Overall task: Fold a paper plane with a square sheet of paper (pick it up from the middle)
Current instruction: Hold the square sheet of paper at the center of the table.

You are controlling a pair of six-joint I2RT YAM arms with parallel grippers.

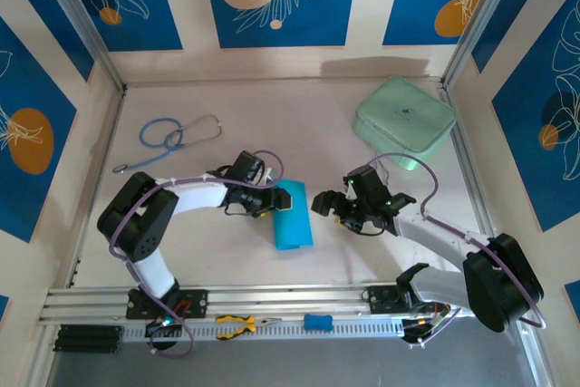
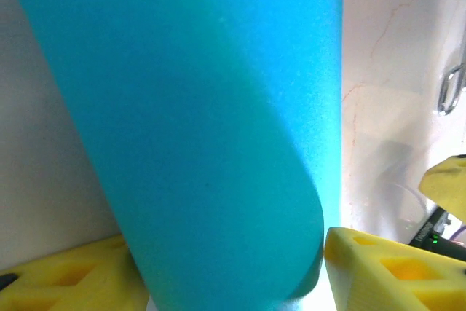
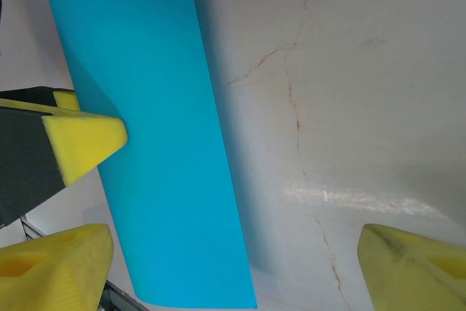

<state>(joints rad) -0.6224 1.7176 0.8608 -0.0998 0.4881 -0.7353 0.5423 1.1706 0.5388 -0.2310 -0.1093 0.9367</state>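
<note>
The square sheet of paper (image 1: 293, 217) is bright cyan and lies mid-table, doubled over loosely into an upright rectangle with a rounded fold; it has no paper plane shape. My left gripper (image 1: 270, 201) is at its left edge. In the left wrist view the curved paper (image 2: 204, 143) sits between the yellow fingers of the left gripper (image 2: 226, 282), with a thin gap at the right finger, so the jaws are open. My right gripper (image 1: 328, 205) hovers just right of the sheet, open. In its view the paper (image 3: 160, 165) shows between the fingers, nearer the left one, with bare table beside it.
A mint-green case (image 1: 404, 120) sits at the back right. A blue-tubed stethoscope (image 1: 172, 138) lies at the back left. Yellow-handled pliers (image 1: 237, 325) and a small blue block (image 1: 318, 322) rest on the aluminium rail (image 1: 272, 301) at the near edge.
</note>
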